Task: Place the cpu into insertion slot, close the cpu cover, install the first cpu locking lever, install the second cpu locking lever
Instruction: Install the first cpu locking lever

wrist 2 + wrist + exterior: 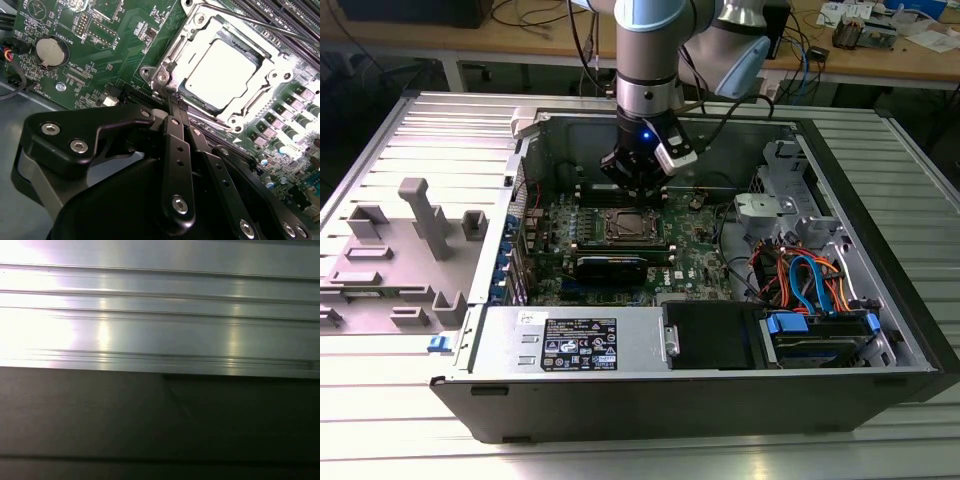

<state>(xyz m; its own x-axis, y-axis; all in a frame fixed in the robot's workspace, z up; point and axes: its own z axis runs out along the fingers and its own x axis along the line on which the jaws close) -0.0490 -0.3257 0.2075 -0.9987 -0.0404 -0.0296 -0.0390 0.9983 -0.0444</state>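
The black two-fingered pincer (174, 102) has its fingers drawn together with nothing clearly between them. Its tips sit at the near corner of the insertion slot (159, 79), the square socket with a silvery metal rim. Just beyond the tips, the cpu (220, 70), a small flat square chip with a pale metal top, lies seated in that slot. The cpu cover (176, 52), a thin silvery frame plate with a square window, lies down around it.

The work in hand looks like a locking lever at the socket's edge. To do it well, the push should bear on the wire alone, low and steady along the rim, never on the chip's face or the frame plate.

Across the socket from the pincer runs a thin silvery wire lever (270, 27); whether it is hooked down I cannot tell. To one side of the tips, on the green circuit board (115, 30), sits a round silver coin cell (50, 51), well apart.

In the exterior view the pincer (638, 188) hangs inside the open black computer case (720, 400), with a long black card (610, 266) close by. Orange and blue cables (800, 275) lie farther off, and the case walls hem the arm in.
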